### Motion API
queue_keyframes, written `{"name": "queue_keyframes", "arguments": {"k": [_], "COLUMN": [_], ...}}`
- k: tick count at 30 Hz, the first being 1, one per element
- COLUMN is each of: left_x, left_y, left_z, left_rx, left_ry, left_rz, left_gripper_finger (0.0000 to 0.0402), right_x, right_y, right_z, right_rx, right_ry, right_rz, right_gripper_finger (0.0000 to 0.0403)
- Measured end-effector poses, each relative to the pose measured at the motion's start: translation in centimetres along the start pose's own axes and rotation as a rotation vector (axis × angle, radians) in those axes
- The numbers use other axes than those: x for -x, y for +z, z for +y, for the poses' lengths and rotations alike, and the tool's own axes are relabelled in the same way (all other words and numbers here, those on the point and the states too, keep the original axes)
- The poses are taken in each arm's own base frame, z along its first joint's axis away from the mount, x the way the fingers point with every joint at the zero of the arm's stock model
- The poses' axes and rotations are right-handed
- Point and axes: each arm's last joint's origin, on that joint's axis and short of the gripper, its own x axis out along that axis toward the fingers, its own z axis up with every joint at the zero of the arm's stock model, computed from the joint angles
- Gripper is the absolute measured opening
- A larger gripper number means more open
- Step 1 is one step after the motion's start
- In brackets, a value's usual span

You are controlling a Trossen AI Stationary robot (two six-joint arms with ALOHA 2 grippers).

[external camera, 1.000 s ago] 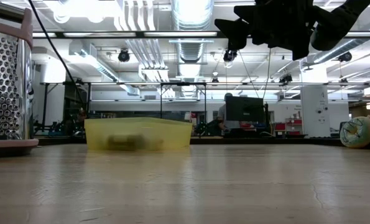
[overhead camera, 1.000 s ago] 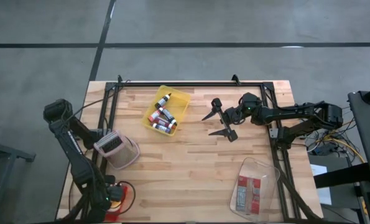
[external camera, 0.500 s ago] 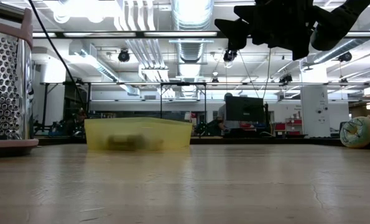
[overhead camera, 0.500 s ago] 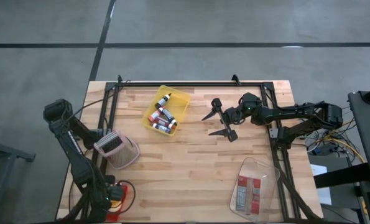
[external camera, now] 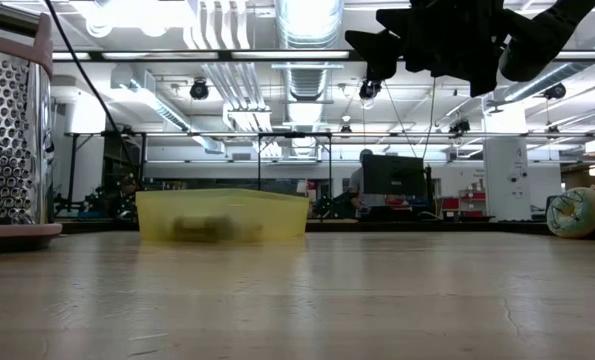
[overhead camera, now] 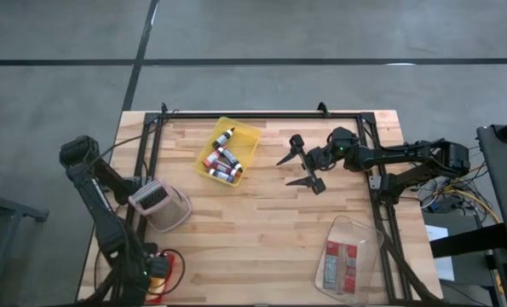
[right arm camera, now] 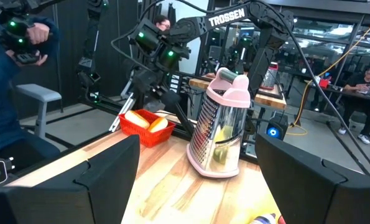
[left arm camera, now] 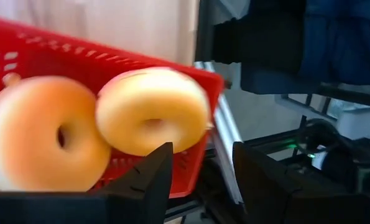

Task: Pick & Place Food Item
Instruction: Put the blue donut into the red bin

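Two pale golden ring-shaped rolls, one (left arm camera: 45,140) and the other (left arm camera: 153,109), lie side by side in a red basket (left arm camera: 197,155) at the table's near left corner (overhead camera: 173,266). The second roll overlaps the first. My left gripper (left arm camera: 200,177) hangs open just above the basket's edge, slanting down, with nothing between its fingers. My right gripper (overhead camera: 297,168) stands open and level above the table's middle, right of the yellow bin (overhead camera: 228,152), holding nothing.
A metal grater with pink trim (overhead camera: 159,205) stands at the left, between the basket and the yellow bin of small bottles. A clear container (overhead camera: 360,243) holding a packet (overhead camera: 340,263) lies at the near right. A person (right arm camera: 10,74) is in the room beyond.
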Motion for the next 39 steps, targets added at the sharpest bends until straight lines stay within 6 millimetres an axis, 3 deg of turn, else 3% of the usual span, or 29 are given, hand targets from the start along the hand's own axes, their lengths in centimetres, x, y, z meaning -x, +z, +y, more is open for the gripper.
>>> {"name": "queue_keyframes", "arguments": {"k": [7, 19, 26, 34, 39], "left_x": [1.0, 1.8, 2.4, 5.2, 7.5], "left_y": [0.4, 2.8, 4.0, 5.8, 7.4], "left_z": [-0.9, 0.1, 0.1, -0.5, 0.2], "left_rx": [-0.072, -0.09, -0.088, -0.163, -0.268], "left_ry": [-0.016, 0.083, 0.053, 0.067, 0.15], "left_rz": [-0.057, -0.265, -0.322, -0.37, -0.392], "left_gripper_finger": [0.017, 0.017, 0.017, 0.017, 0.017], "right_x": [0.0, 0.0, 0.0, 0.0, 0.0], "right_y": [0.0, 0.0, 0.0, 0.0, 0.0], "right_z": [0.0, 0.0, 0.0, 0.0, 0.0], "right_rx": [0.0, 0.0, 0.0, 0.0, 0.0], "right_ry": [0.0, 0.0, 0.0, -0.001, 0.0], "right_rz": [0.0, 0.0, 0.0, 0.0, 0.0], "right_gripper_finger": [0.0315, 0.0315, 0.0315, 0.0315, 0.0315]}}
